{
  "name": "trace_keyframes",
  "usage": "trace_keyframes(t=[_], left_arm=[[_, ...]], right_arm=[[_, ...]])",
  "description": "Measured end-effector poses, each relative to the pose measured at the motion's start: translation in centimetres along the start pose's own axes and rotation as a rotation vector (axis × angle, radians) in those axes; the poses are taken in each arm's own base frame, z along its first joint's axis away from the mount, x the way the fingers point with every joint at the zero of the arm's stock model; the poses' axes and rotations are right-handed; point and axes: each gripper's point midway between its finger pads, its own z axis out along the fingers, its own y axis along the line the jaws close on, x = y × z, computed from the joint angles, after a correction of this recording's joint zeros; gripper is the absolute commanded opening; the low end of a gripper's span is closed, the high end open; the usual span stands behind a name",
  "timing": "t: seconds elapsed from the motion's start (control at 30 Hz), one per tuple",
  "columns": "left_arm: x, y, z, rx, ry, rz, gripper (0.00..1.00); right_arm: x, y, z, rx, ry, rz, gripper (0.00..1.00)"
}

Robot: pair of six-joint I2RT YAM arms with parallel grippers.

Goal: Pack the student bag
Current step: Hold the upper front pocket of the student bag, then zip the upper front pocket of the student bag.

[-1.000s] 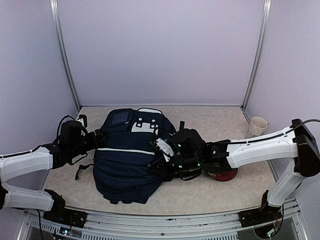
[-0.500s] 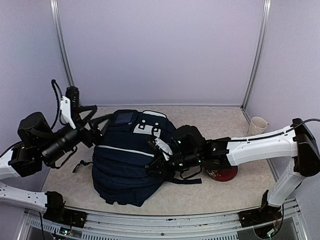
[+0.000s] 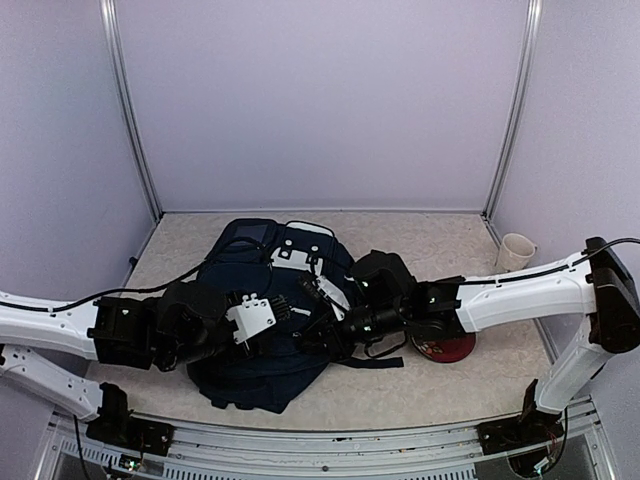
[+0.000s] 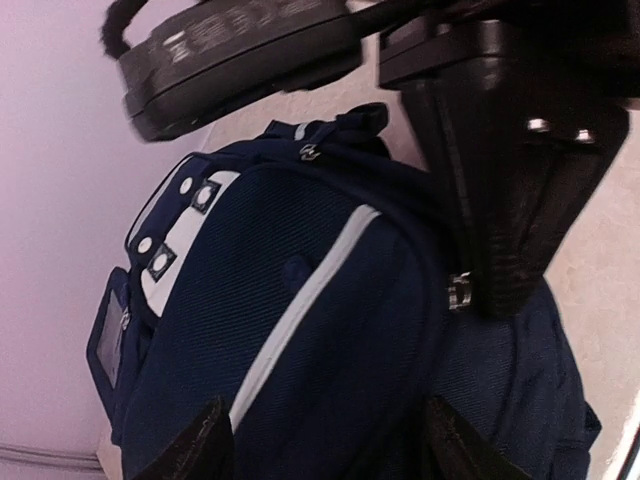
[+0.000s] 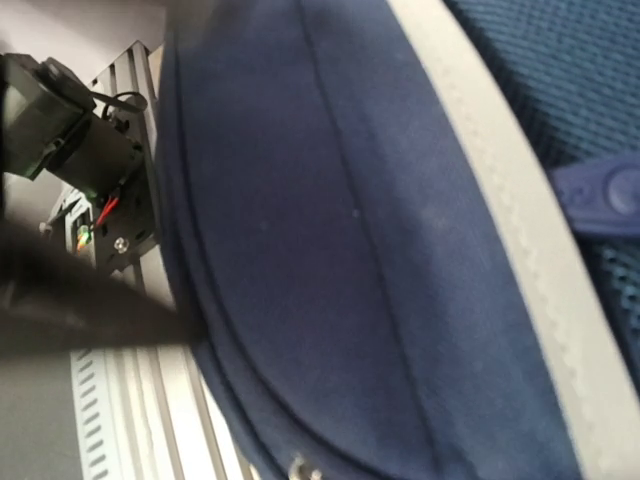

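The left gripper [image 3: 282,310], which a second earlier stood at the far-left flank of the student bag [image 3: 255,375] and then lifted clear, had swung across the bag's near side, its jaws parted with nothing between them and pointing toward the right gripper [image 3: 318,324]. The navy backpack lay flat in the middle of the table [image 3: 420,395], nudged only slightly. The right gripper had stayed pressed against the bag's right flank, its jaws closed beside a metal zipper pull [image 4: 461,291]; whether it pinched the pull could not be told. The move appeared to bring a second hand in to steady or open the bag, whose main compartment looked closed. A cream mug [image 3: 516,252] and a red disc [image 3: 450,350] sat unpacked to the right.
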Motion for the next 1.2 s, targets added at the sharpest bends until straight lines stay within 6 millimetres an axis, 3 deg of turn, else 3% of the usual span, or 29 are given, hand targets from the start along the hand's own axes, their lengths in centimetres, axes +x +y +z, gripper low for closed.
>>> trace_keyframes(t=[0.1,0.23,0.27,0.3,0.33,0.37,0.6,0.77,0.97,1.0,1.03,1.07,1.1,1.13,1.2], left_arm=[[0.4,1.0,0.5,-0.010,0.008,0.000,0.56],[1.0,-0.1,1.5,0.029,0.040,0.040,0.57],[1.3,-0.4,2.0,0.039,0.061,0.051,0.51],[1.6,-0.8,2.4,0.047,0.079,0.062,0.39],[1.7,-1.0,2.7,0.052,0.091,0.069,0.16],[1.8,-1.2,2.9,0.055,0.097,0.073,0.00],[1.1,-0.8,2.9,0.055,0.085,0.095,0.00],[0.2,0.1,1.6,0.042,0.024,0.062,0.00],[-0.4,0.6,0.7,0.038,-0.029,0.028,0.00],[-0.4,0.7,0.7,0.034,-0.032,0.021,0.00],[-0.5,0.8,0.7,0.030,-0.034,0.013,0.00],[-0.5,0.9,0.7,0.027,-0.036,0.000,0.00],[-0.4,0.9,0.7,0.027,-0.029,-0.008,0.00],[0.1,0.9,0.8,0.032,-0.012,-0.018,0.00],[0.2,0.6,1.3,0.050,0.008,-0.035,0.00]], right_arm=[[0.0,0.0,0.0,-0.002,-0.007,0.006,0.00],[0.0,-0.1,-0.1,-0.001,-0.007,0.007,0.00],[0.0,-0.1,-0.1,0.000,-0.007,0.006,0.00],[0.2,-0.2,-0.1,0.006,0.001,0.007,0.00],[0.3,-0.3,-0.1,0.010,0.006,0.008,0.00],[0.5,-0.4,-0.1,0.016,0.014,0.009,0.00],[-0.6,-2.1,-1.7,0.099,0.021,-0.001,0.00],[-2.8,-6.2,-4.8,0.171,-0.023,0.000,0.00],[-4.2,-6.0,-5.4,0.107,-0.022,-0.072,0.00],[-4.4,-6.0,-5.5,0.098,-0.018,-0.080,0.14],[-4.6,-6.1,-5.5,0.091,-0.013,-0.088,0.37],[-4.7,-6.1,-5.6,0.090,-0.010,-0.091,0.53],[-4.8,-6.9,-5.9,0.122,-0.009,-0.088,0.86],[-5.1,-8.5,-6.8,0.177,-0.016,-0.077,0.98],[-5.7,-11.7,-8.6,0.284,-0.041,-0.042,1.00]])
